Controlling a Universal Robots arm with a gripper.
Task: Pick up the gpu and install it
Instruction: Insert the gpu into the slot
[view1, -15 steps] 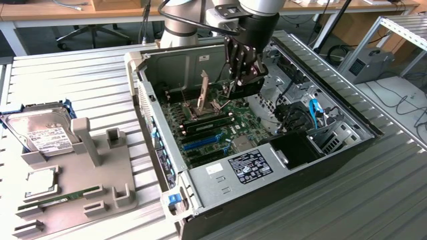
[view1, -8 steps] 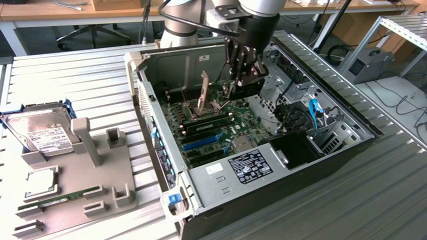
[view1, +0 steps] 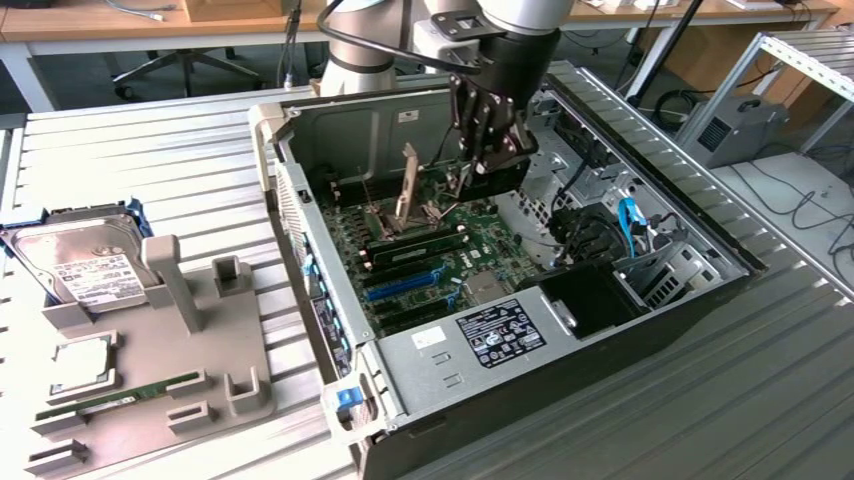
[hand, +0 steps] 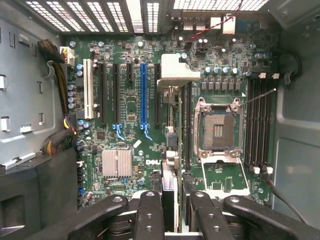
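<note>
1. Black robot jaws (view1: 487, 165) (hand: 170, 212) are clamped on the dark flat gpu (view1: 505, 178) (hand: 170, 185), held edge-on inside the open grey metal computer case (view1: 340, 135).
2. Below it lies the green motherboard (hand: 130, 105), printed "DELL" near the silver heatsink (hand: 116, 163).
3. The silver power supply (view1: 461, 360) carries a black label, too small to read.
</note>
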